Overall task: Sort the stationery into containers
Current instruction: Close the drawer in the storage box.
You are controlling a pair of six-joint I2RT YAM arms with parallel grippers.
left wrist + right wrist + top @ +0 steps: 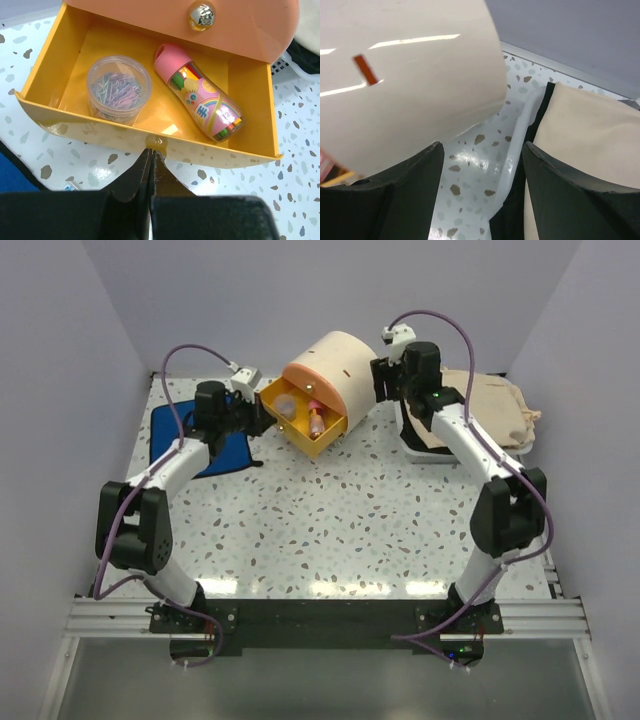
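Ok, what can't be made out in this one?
1. Contents of the orange drawer: left wrist view, its closed front hides them.
2. Grip on the yellow drawer's knob: left wrist view, the left gripper tips cover it.
3. Part of the blue cloth: top view, under the left arm.
4. Much of the beige bag: right wrist view, cut by the right edge, behind a right gripper finger.

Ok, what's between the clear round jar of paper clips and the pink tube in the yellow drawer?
Nothing: bare yellow drawer floor separates clear jar and pink tube, in the left wrist view.
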